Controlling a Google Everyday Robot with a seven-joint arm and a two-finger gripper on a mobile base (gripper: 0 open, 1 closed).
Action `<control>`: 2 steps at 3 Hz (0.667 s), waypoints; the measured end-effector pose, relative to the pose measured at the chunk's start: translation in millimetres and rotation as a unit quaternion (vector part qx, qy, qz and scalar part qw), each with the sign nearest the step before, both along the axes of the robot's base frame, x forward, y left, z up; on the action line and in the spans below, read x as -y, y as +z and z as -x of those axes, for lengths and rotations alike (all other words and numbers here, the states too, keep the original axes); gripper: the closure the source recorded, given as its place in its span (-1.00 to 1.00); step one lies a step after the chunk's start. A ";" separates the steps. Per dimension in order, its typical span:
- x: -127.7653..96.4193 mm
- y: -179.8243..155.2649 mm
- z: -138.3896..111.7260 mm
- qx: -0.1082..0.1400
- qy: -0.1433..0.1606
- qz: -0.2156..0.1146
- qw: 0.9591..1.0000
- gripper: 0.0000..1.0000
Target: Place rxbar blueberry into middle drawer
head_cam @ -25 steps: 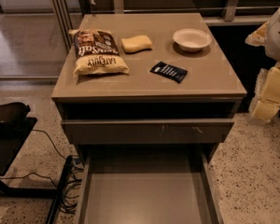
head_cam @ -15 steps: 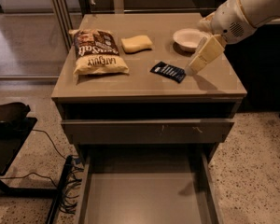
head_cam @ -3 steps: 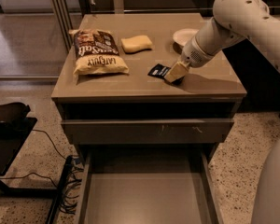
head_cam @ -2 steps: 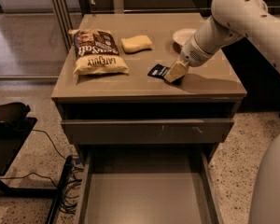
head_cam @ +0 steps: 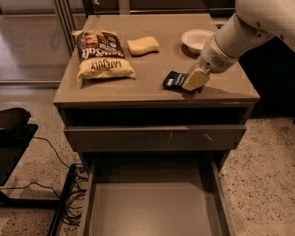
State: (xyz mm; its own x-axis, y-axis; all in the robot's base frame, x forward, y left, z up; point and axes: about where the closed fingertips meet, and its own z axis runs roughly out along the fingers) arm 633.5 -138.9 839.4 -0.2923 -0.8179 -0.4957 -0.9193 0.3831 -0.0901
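The gripper [head_cam: 195,79] is pressing down over the right end of the rxbar blueberry [head_cam: 174,79], which is lying flat near the front right edge of the counter [head_cam: 157,68]; the jaws are shut. The chip bag [head_cam: 102,55] is lying toward the left edge, the yellow sponge [head_cam: 143,46] and white bowl [head_cam: 197,37] are sitting farther back. Below, the middle drawer [head_cam: 152,205] is standing pulled out.
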 end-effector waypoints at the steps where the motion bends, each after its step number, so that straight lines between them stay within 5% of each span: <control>1: 16.6 14.8 35.7 0.020 0.007 0.003 1.000 1.00; 2: 36.5 15.4 72.1 0.036 0.003 -0.002 0.999 1.00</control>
